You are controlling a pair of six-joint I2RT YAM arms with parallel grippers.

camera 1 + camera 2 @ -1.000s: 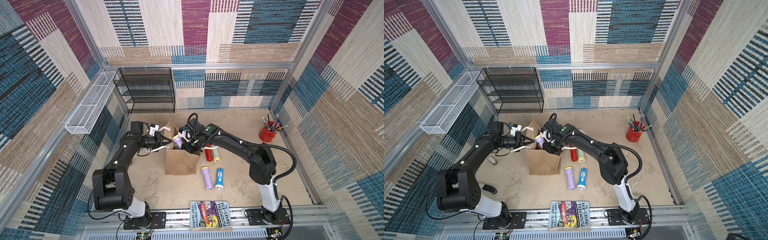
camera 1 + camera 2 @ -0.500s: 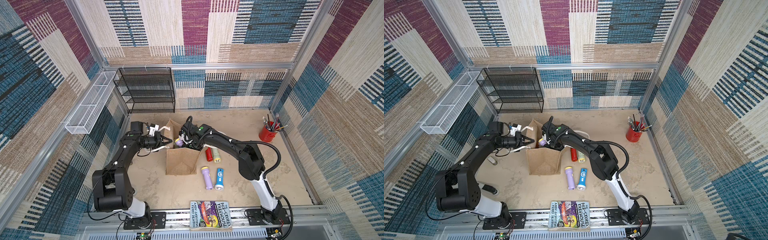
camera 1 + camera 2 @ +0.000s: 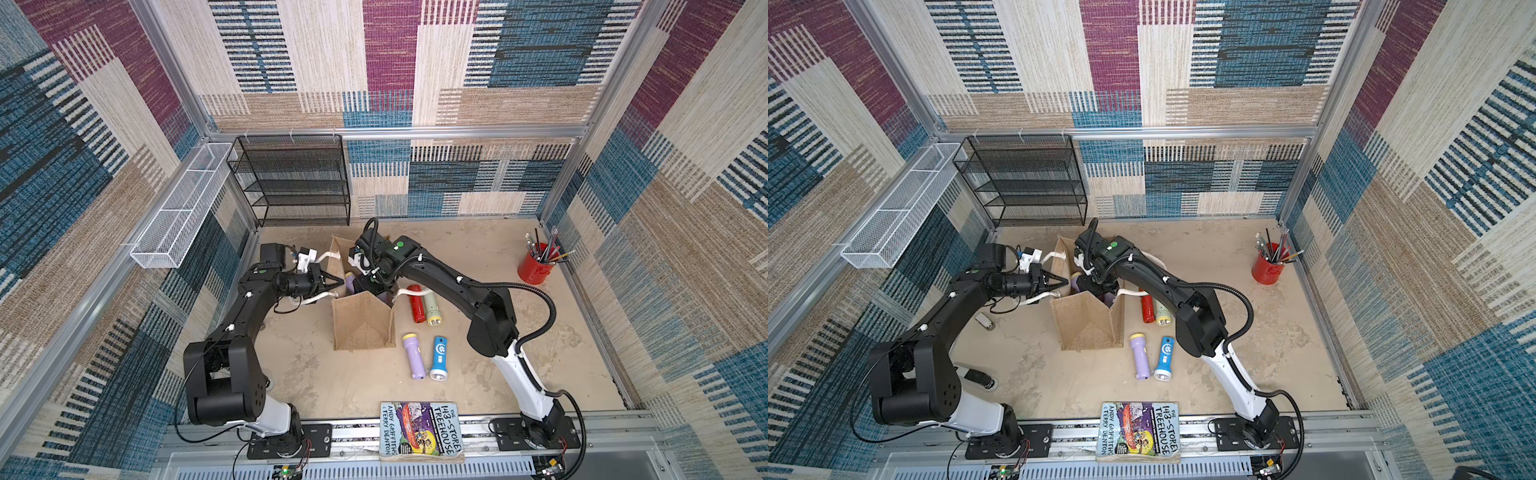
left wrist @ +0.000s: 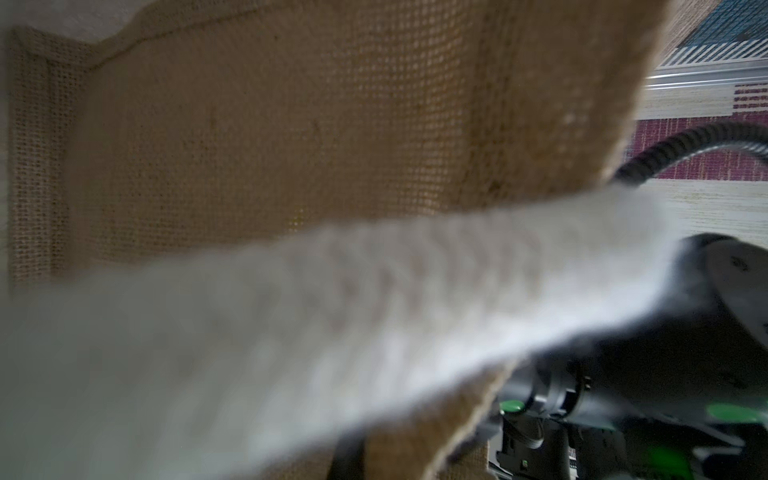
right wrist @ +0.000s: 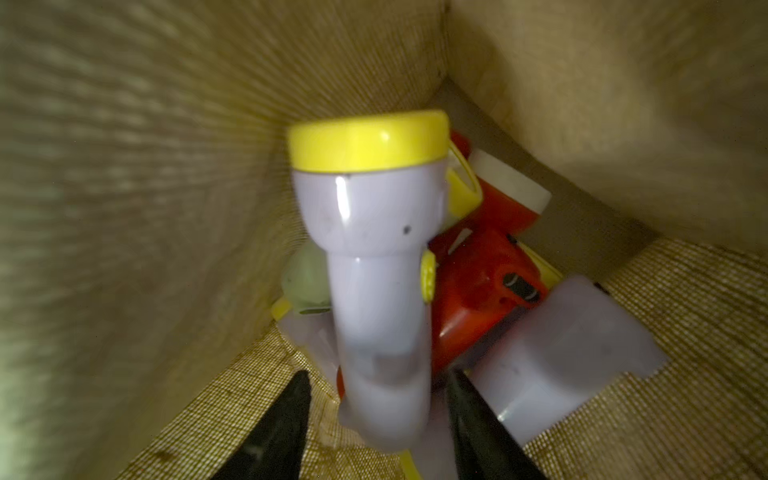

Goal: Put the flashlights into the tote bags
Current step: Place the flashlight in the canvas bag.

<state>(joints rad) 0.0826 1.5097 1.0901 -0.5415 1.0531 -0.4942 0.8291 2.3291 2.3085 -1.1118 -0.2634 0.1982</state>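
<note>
1 book (image 3: 419, 430) lay at 6 o'clock | from 1 bag (image 3: 361, 324): lilac flashlight (image 3: 415, 357) and blue flashlight (image 3: 439, 357) at 4 o'clock, red flashlight (image 3: 415, 303) and green flashlight (image 3: 431, 307) at 3 | right gripper (image 5: 377, 382) was inside bag, jaws parted around second lilac flashlight (image 5: 374, 216) | left gripper (image 3: 337, 282) was pinched closed at bag's 10 o'clock rim | 1 cup (image 3: 534, 270) stood far at 2

Right wrist camera first: the right hand (image 5: 378, 374) shows only two dark fingers (image 5: 286, 432), both cut off by the frame edge. The lilac flashlight (image 5: 374, 232) between them smears to nothing at its tail. A pale green flashlight (image 5: 305, 278) peeks out behind it, mostly covered. In both top views that hand is lost inside the tote bag (image 3: 361, 324), behind its own wrist and the burlap wall.

In the left wrist view the rope handle (image 4: 291, 332) is one white blur. The left hand (image 3: 340, 283), tips together at the bag's nine o'clock rim, hides what it pinches. The pencils (image 3: 544, 247), three o'clock from the bag, are too small to count.
</note>
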